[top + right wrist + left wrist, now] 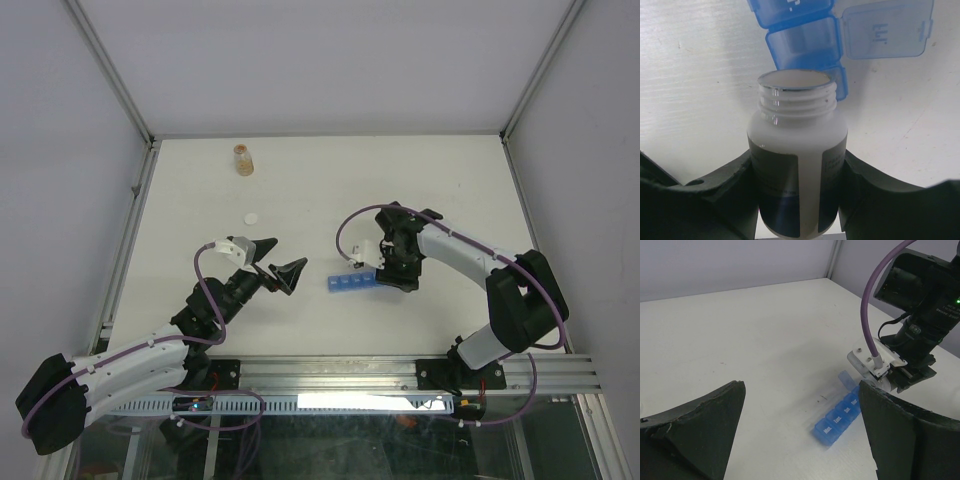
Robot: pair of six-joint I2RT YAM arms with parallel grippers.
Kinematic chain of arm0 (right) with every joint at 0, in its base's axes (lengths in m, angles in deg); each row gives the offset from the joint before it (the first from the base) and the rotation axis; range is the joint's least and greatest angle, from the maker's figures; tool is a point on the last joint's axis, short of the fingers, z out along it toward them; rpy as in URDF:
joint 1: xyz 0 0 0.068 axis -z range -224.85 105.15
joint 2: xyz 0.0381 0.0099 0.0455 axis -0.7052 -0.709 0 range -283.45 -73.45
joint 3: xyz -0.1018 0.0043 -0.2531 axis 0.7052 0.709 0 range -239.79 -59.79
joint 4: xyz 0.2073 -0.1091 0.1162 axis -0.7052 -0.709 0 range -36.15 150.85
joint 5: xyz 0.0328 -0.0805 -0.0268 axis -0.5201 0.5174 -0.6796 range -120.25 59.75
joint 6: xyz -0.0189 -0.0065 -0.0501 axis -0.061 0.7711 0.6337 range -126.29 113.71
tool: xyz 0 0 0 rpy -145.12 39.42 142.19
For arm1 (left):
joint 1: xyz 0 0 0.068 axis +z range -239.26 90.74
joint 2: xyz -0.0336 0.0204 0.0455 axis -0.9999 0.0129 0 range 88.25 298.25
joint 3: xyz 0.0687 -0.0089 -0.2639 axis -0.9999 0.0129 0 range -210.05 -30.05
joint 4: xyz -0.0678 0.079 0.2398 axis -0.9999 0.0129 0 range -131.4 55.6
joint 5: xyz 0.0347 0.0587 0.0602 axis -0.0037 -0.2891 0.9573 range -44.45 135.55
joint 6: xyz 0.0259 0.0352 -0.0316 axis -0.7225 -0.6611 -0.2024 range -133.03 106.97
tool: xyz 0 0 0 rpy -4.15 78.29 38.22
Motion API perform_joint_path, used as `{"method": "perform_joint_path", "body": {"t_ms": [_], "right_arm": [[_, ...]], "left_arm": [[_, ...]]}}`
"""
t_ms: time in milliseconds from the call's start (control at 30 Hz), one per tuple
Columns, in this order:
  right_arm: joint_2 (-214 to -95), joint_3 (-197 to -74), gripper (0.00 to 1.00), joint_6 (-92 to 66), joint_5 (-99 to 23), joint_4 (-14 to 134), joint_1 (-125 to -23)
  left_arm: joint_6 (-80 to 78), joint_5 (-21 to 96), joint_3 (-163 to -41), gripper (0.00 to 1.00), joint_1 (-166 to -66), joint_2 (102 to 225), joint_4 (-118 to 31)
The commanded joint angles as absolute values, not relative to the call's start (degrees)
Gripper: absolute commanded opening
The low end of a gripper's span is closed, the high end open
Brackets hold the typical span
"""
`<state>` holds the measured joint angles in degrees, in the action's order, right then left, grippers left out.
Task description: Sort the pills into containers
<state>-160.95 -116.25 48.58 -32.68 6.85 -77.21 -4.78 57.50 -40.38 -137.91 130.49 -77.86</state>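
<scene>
The right gripper [397,268] is clamped on an uncapped white bottle [797,150], its mouth tipped over the 3 o'clock end of the containers [350,284], where one lid [885,30] stands open. The left gripper [278,265], jaws apart and empty, sits near the strip at its 9 o'clock.

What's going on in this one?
The right end effector grips an uncapped white bottle, its mouth close to the containers, a blue strip with one lid flipped open. The left end effector hangs open off to the side, holding nothing. An amber bottle stands at the far side of the table.
</scene>
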Motion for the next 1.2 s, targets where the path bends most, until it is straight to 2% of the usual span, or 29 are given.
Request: {"method": "perform_joint_path", "body": {"t_ms": [0,67,133,233,333,400,467,567,667,733,800,900,1000,1067,1167], "right_arm": [[-159.98,-118.54,0.0,47.08,-34.44,5.55,-77.88],[-159.94,-116.83,0.0,47.98,-30.17,7.88,-77.77],[-161.34,-119.58,0.0,46.68,-33.72,3.87,-77.88],[-159.24,-116.5,0.0,48.04,-29.83,8.44,-78.09],[-159.99,-118.41,0.0,46.91,-33.76,5.36,-78.16],[-159.66,-116.38,0.0,47.97,-29.24,8.38,-78.21],[-161.04,-119.83,0.0,46.23,-33.7,3.59,-78.2],[-159.49,-116.33,0.0,47.65,-29.22,8.51,-78.33],[-160.65,-119.34,0.0,46.32,-33.65,4.17,-78.56],[-159.47,-116.25,0.0,47.78,-28.5,8.61,-78.53],[-161.68,-119.89,0.0,46.07,-32.4,3.59,-78.51],[-160.72,-117.24,0.0,47.32,-28.39,7.41,-78.67],[-160.87,-119.92,0.0,45.72,-32.98,3.75,-79.03],[-160.37,-117.17,0.0,46.85,-27.62,7.42,-79.04],[-161.38,-120.02,0.0,45.34,-32.04,3.54,-79.39]], "left_arm": [[-5.34,57.65,-39.95,0.99,-137.52,129.79,-80.9],[-5.42,57.64,-40.02,0.99,-137.5,129.92,-80.9],[-5.41,57.48,-40.0,0.99,-137.6,129.78,-80.75],[-5.39,57.68,-40.03,0.99,-137.57,129.92,-80.9],[-5.4,57.61,-40.0,0.99,-137.57,129.84,-80.81],[-5.37,57.62,-40.11,0.99,-137.52,130.03,-80.9],[-5.47,57.41,-40.2,0.99,-137.54,129.99,-80.62],[-5.36,57.7,-40.14,0.99,-137.45,130.16,-80.85],[-5.45,57.49,-40.21,0.99,-137.5,130.18,-80.71],[-5.38,57.71,-40.28,0.99,-137.5,130.39,-80.81],[-5.47,57.33,-40.45,0.99,-137.5,130.56,-80.47],[-5.39,57.56,-40.37,0.99,-137.45,130.54,-80.76],[-5.43,57.45,-40.36,0.99,-137.47,130.34,-80.62],[-5.46,57.59,-40.31,0.99,-137.5,130.51,-80.71],[-5.57,57.33,-40.39,0.99,-137.5,130.47,-80.55]]}}
